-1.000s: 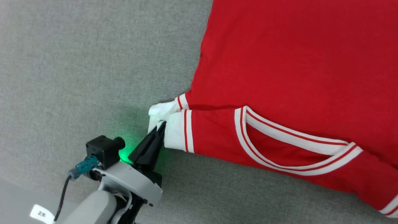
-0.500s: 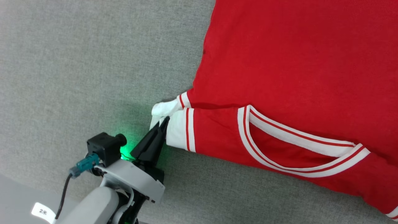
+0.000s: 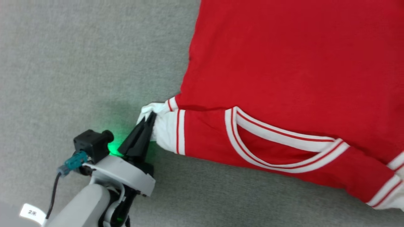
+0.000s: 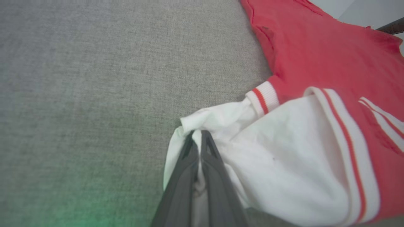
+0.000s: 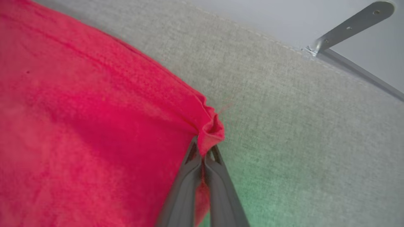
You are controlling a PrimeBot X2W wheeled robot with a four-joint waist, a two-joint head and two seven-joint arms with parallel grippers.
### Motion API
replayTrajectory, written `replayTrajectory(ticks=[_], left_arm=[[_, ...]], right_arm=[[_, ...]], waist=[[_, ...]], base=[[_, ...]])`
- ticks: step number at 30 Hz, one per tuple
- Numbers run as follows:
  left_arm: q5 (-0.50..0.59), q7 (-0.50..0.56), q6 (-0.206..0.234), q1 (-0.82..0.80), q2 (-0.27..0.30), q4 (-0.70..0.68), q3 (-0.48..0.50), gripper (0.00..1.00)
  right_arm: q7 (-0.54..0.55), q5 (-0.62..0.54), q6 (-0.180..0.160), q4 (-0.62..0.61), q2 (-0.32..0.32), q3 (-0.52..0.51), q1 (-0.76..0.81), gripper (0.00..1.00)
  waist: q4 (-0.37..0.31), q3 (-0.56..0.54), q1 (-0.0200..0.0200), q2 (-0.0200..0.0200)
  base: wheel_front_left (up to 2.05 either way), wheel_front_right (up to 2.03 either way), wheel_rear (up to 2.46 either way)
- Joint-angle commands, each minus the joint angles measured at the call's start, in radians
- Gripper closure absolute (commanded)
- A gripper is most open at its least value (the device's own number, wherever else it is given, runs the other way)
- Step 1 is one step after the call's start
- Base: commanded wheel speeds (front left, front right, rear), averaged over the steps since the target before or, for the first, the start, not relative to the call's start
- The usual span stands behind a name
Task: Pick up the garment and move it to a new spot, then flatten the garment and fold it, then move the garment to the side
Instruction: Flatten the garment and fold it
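1. The right end effector [image 5: 203, 148] has just gone from wide apart to shut. Its two dark fingers now pinch a bunched red corner of the garment [image 5: 79, 110].
2. The left end effector [image 3: 150, 118] stays clamped on the crumpled white sleeve end, as it was a second ago. The left wrist view shows white cloth gripped between its tips [image 4: 198, 136].
3. The whole head view has slid sideways since a second ago. This reads as the camera turning, not the cloth moving.
4. Judgement: with both ends held, the garment is ready to be lifted or pulled taut for moving or flattening. Folding looks not yet finished.
5. The garment [image 3: 284, 63] lies mostly flat on the grey cloth-covered table [image 3: 79, 63], filling the right and upper part of the head view.
6. Its striped round neck sits along the near edge, toward the robot, and the red body runs away from it.
7. The shoulder line, sleeve end to sleeve end, runs from the left end effector down towards the lower right, slightly tilted. Which axis is longer cannot be told, because the far part is cut off.
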Motion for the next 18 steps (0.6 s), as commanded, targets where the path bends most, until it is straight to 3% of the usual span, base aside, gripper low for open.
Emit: replayTrajectory(ticks=[1, 9, 18], left_arm=[[-0.009, 0.022, 0.038, 0.005, 0.021, 0.043, 0.021, 1.0], [-0.019, 0.037, 0.052, 0.055, 0.061, 0.009, 0.03, 1.0], [-0.03, 0.066, 0.081, 0.096, 0.098, -0.017, 0.035, 1.0]], right_arm=[[0.008, 0.027, 0.003, -0.004, -0.024, 0.027, 0.065, 1.0], [0.001, 0.217, 0.003, -0.249, -0.166, 0.114, 0.276, 1.0], [0.009, 0.364, 0.002, -0.559, -0.315, 0.089, 0.6, 1.0]], waist=[[-0.054, -0.056, 0.0, 0.0], [-0.139, -0.175, 0.0, 0.0], [-0.211, -0.272, 0.0, 0.0]], base=[[0.0, 0.0, 0.0], [0.0, 0.0, 0.0], [0.0, 0.0, 0.0]])
